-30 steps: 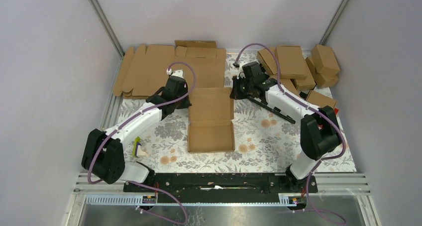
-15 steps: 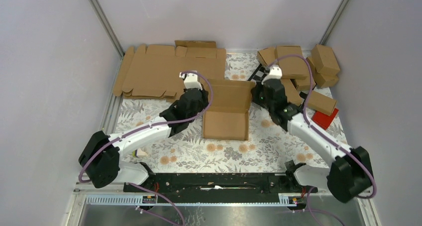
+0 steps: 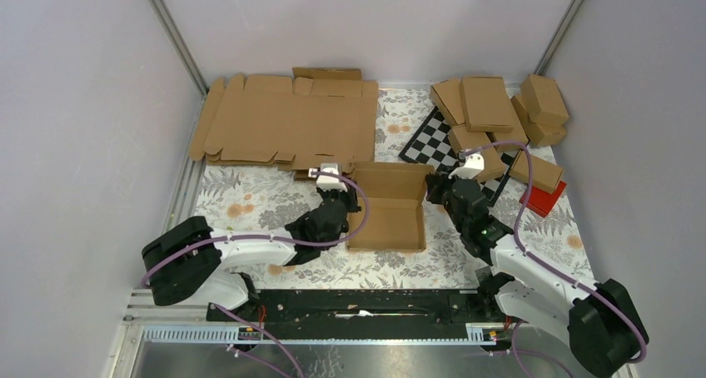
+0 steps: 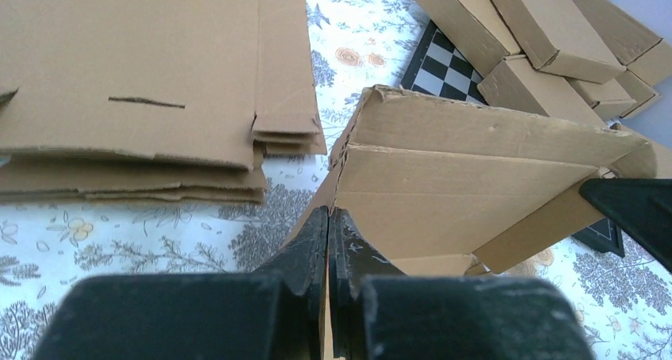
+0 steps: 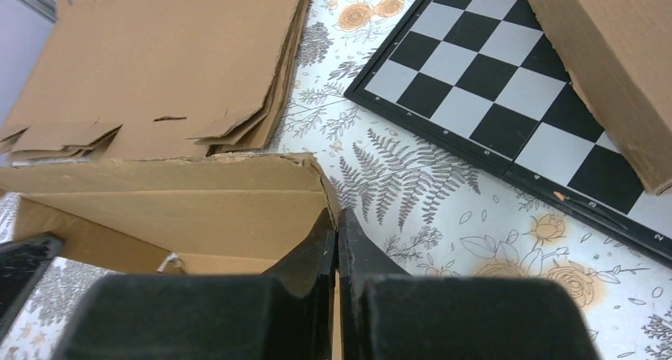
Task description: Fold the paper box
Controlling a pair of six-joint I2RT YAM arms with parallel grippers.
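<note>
The paper box [image 3: 390,207] is a plain brown carton, partly folded, with raised side walls and an upright back flap, on the floral cloth near the front middle. My left gripper [image 3: 356,212] is shut on its left wall; in the left wrist view the gripper [image 4: 328,217] pinches the thin cardboard edge of the box [image 4: 475,185]. My right gripper [image 3: 430,195] is shut on the right wall; in the right wrist view the gripper [image 5: 334,221] clamps the box's [image 5: 182,209] edge. The right fingertip [image 4: 634,209] shows across the box.
A stack of flat cardboard blanks [image 3: 283,120] lies at the back left. Several folded brown boxes [image 3: 491,107] are piled at the back right on a chequered board [image 3: 433,136]. A small red block [image 3: 545,196] lies at the right. Metal rails run along the near edge.
Both grippers have pulled the box toward the near edge and a little right. The arms have drawn in. The chequered board is now partly uncovered.
</note>
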